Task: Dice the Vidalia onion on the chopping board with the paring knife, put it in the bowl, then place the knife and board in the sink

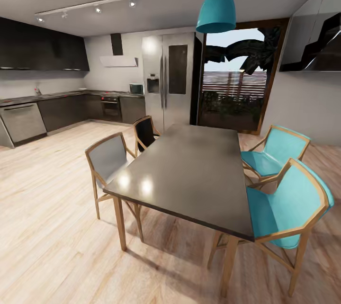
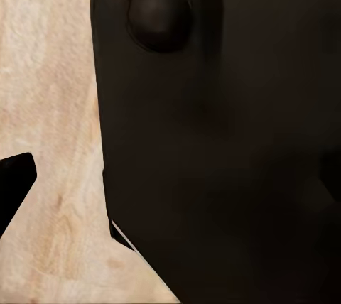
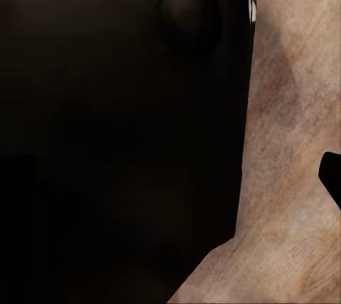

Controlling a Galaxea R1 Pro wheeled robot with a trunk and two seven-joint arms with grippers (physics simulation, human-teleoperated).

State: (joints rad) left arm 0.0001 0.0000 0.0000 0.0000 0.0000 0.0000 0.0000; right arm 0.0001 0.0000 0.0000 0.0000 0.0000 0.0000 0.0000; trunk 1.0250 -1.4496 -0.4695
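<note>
Head view is showing a dark dining table (image 1: 189,171) standing near, with teal chairs (image 1: 279,200) at its right and a grey chair (image 1: 110,158) at its left. Far left, the countertop (image 1: 52,96) is running along the wall over dark cabinets. Both wrist views are facing dark robot housing (image 2: 213,148) over wooden floor (image 3: 298,140); I cannot tell either gripper's jaw state.

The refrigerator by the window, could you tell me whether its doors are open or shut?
Shut: both doors of the refrigerator sit flush.

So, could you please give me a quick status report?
End effectors: state unclear. Countertop far across the room; onion unsighted. Dining table and chairs stand between.
</note>
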